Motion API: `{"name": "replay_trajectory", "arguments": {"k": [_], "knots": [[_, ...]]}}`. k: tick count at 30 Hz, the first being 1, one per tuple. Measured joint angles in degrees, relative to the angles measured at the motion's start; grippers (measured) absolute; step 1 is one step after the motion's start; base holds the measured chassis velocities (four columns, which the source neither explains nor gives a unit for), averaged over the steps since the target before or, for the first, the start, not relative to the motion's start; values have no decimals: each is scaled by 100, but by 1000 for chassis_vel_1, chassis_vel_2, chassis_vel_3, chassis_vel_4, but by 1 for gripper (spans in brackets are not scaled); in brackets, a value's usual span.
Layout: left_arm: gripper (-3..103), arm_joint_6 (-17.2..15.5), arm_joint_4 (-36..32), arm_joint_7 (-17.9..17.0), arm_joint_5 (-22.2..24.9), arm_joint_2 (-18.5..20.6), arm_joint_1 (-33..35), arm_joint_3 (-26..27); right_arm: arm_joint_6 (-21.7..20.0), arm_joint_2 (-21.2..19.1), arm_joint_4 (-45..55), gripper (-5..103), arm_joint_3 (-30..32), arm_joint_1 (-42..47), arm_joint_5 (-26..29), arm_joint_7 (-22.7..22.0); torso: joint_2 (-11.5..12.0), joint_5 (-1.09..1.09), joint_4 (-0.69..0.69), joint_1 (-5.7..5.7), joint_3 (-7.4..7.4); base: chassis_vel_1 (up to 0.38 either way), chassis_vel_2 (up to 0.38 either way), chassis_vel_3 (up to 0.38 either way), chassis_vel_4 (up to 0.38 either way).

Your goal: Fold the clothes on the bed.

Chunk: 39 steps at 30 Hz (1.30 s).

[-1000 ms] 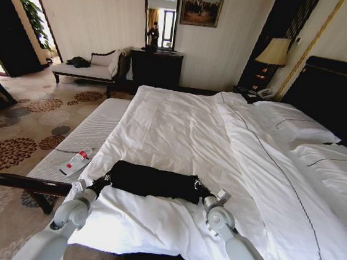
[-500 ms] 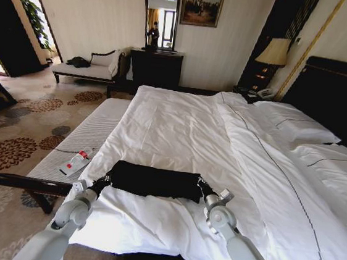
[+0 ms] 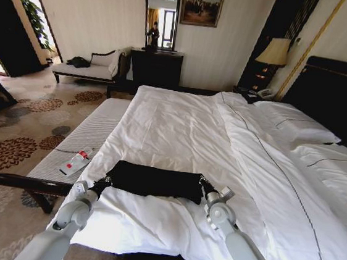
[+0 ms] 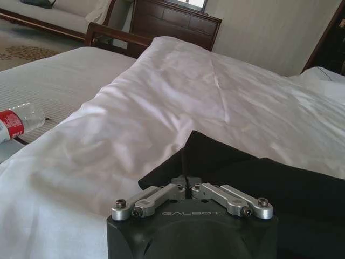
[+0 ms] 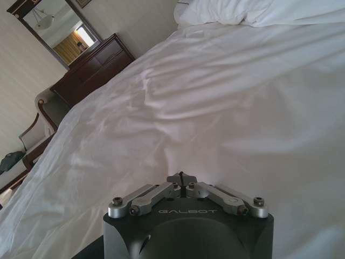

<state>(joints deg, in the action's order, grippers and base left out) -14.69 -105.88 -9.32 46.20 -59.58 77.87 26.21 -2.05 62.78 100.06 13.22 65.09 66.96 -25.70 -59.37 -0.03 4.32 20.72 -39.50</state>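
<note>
The black T-shirt point(image 3: 154, 181) lies as a narrow folded band across the white duvet point(image 3: 179, 130) nr the foot of the bed point(image 3: 342, 92), so both ends sit within my reach. My left gripper point(image 3: 101, 185) is at its left end, fingers pinched together w/ dark cloth right at the tips. My right gripper point(image 3: 204, 185) is at the right end, fingers also closed; can't tell if fabric's caught there. Bottle point(image 3: 74, 160) lies on the bench point(image 3: 86, 136) beside, well apart.
</note>
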Motion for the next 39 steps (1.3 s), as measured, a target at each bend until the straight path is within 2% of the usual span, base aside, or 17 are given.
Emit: {"name": "replay_trajectory", "arguments": {"k": [4, 7, 9, 13, 16, 19, 21, 23, 25, 26, 28, 29, 30, 32, 34, 37, 39], "knots": [[0, 80, -18, 105, -85, -1, 15, -8, 1, 8, 61, -3, 7, 57, -228, 3, 0, 0, 0, 0, 0, 0, 0, 0, 0], [0, 136, -47, 169, -140, -1, 41, -15, 14, -7, 172, 1, 6, 145, -389, 13, 0, 0, 1, 0, 0, 0, 0, 0, 0], [-2, 240, -90, 279, -240, 0, 78, -17, 56, -19, 357, 12, 35, 291, -495, 13, 0, 1, 2, 0, 0, 0, 0, 0, 0], [14, 371, -170, 463, -436, 31, 163, 17, 129, -79, 607, 28, 193, 515, -523, -9, 0, 0, 1, 0, 0, 0, 0, 0, 0], [19, 433, -235, 543, -562, 55, 239, 52, 142, -132, 778, 33, 314, 645, -490, -129, 0, 0, 1, 0, 0, 0, 0, 0, 0], [35, 502, -450, 680, -590, 87, 401, 182, 39, -188, 1362, 50, 503, 1044, -90, -436, 0, -1, 1, 0, 0, 0, 0, 0, 0], [41, 526, -533, 735, -598, 111, 468, 246, 10, -192, 1446, 50, 512, 1098, -52, -477, -1, 0, 3, 0, 0, 0, 0, 0, 0], [52, 575, -655, 804, -589, 151, 505, 496, -308, -171, 2106, 66, 498, 1566, 255, -1015, -1, -4, -1, -2, 1, 0, 0, 0, 0], [52, 574, -683, 760, -466, 155, 420, 640, -378, -134, 2210, 66, 461, 1689, 309, -1141, -1, -1, -2, -2, 1, 0, 0, 0, 0], [57, 560, -728, 690, -311, 161, 315, 748, -413, -109, 2249, 71, 438, 1744, 327, -1190, -2, -1, -2, -3, 1, 0, 0, 0, 0], [68, 397, -1147, 406, 539, 221, -8, 1164, -470, 9, 2240, 83, 340, 1822, 356, -1283, -2, -3, 9, -2, 1, 0, 0, 0, 0], [68, 347, -1446, 296, 864, 259, -40, 1386, -480, 45, 2168, 88, 285, 1776, 386, -1297, -1, -2, 8, -1, 1, 0, 0, 0, 0], [68, 347, -1446, 296, 864, 259, -40, 1386, -480, 45, 2168, 88, 285, 1776, 386, -1297, -1, -2, 8, -1, 1, 0, 0, 0, 0], [80, 306, -2069, 121, 1320, 310, -41, 1659, -499, 131, 2006, 93, 214, 1672, 455, -1295, -1, 2, -5, 0, 0, 0, 0, 0, 0], [90, 214, -2909, -31, 1815, 340, -65, 1765, -506, 331, 1756, 99, 213, 1612, 469, -1240, -1, 3, -3, 0, 0, 0, 0, 0, 0], [98, 131, -3311, -123, 1899, 259, -62, 1626, -503, 486, 1518, 100, 228, 1583, 452, -1140, -1, 0, 3, -1, 1, 0, 0, 0, 0], [98, 111, -3370, -136, 1894, 231, -48, 1579, -501, 514, 1480, 100, 230, 1577, 452, -1114, -2, -1, 3, -1, 1, 0, 0, 0, 0]]}}
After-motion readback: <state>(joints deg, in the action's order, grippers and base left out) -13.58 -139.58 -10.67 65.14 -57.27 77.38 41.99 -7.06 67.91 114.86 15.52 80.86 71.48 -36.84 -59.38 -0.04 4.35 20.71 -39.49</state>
